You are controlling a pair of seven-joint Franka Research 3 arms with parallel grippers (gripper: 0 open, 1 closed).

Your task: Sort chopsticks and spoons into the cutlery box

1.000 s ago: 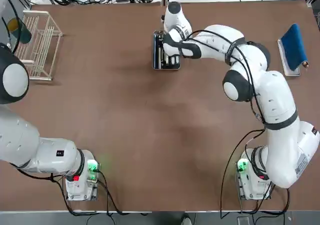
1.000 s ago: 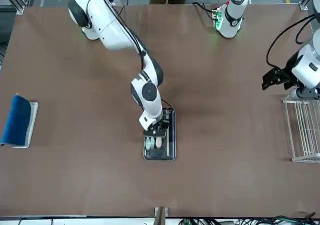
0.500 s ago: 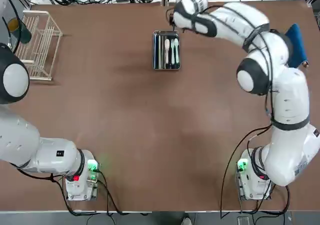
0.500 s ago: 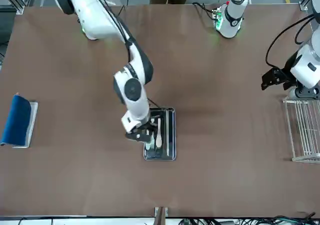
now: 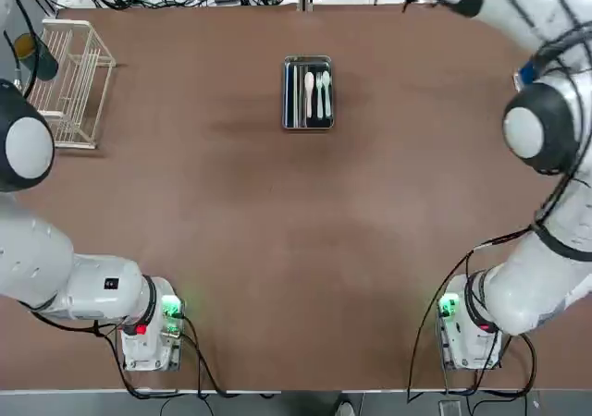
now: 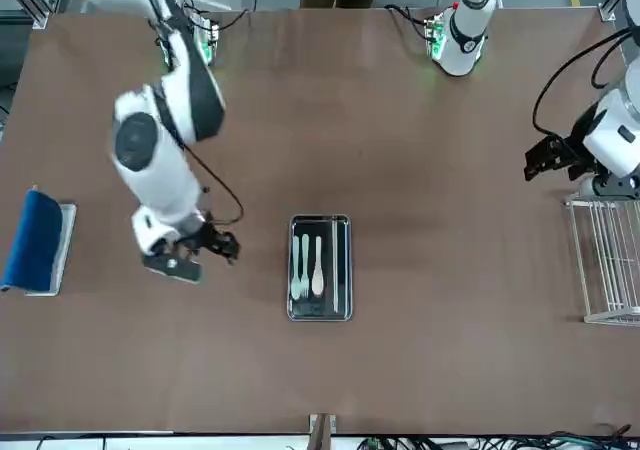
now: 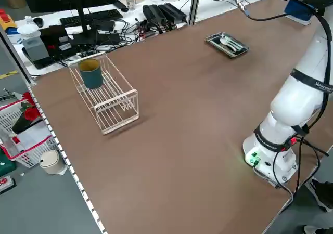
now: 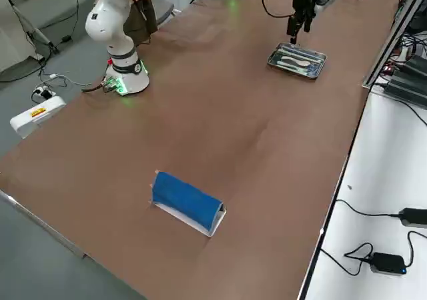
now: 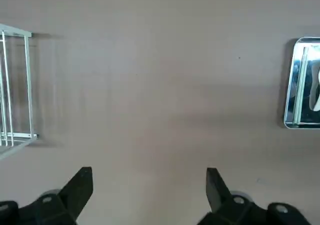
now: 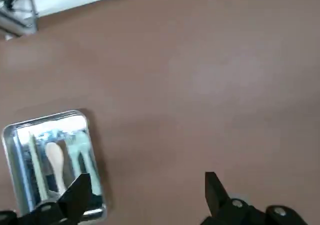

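The tabletop (image 5: 250, 250) had a smooth brown surface with a soft, mostly matt sheen, and on it the shallow cutlery box (image 6: 320, 316) looked like shiny metal, its rim bright and reflective and its inside dark and glossy. The cream-white spoon (image 6: 318, 270) and the pale fork (image 6: 305, 265) appeared to be smooth plastic. The white rack (image 7: 122, 100) was of thin, smooth wire with a painted look, and the blue piece (image 8: 187, 199) looked like matt, soft cloth.
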